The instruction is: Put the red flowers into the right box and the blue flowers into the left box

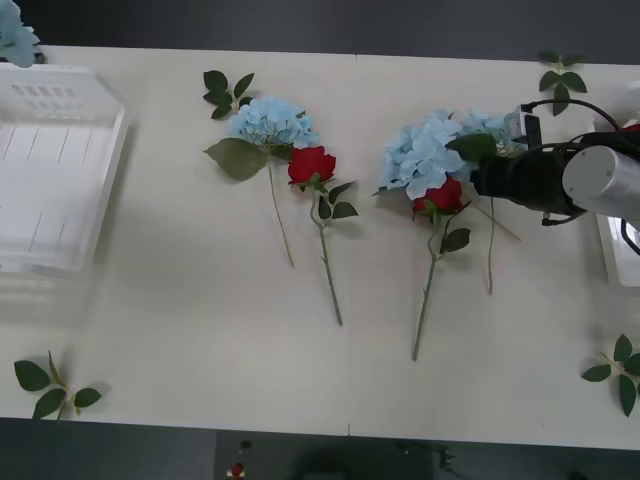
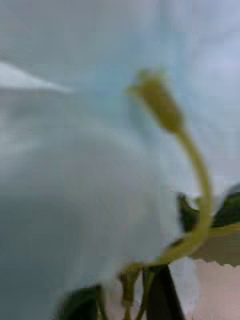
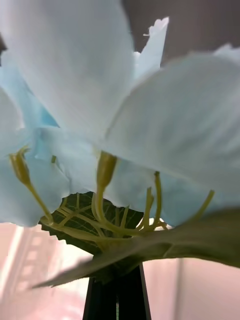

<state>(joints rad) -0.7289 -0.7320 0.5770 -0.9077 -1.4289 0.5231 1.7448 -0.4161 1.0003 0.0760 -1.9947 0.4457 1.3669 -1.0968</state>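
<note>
Leaf sprigs (image 1: 228,92) dot the surface (image 1: 180,330), and two red flowers (image 1: 312,165) lie tucked against blue flowers (image 1: 270,122), their stems running toward the robot. The right end effector (image 1: 482,165) reaches sideways into the right-hand blue cluster above a rose, and I cannot tell whether it grips. The left end effector (image 3: 117,295) is clamped on a blue flower (image 3: 75,75) by its stem, bloom upward, beside the left box (image 1: 60,170).

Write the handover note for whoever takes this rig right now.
Left tool: shut on the stem of a held blue flower near the left box.
Right tool: at the right-hand blue cluster on the table; its grip cannot be judged.
On the table: a second blue flower with a red rose beside it, and another rose at the right-hand cluster's near edge.
Done: nothing lies in the left box yet; the right box is mostly hidden.
Left: drop the held flower in the left box, then move the other blues left and the roses right.
</note>
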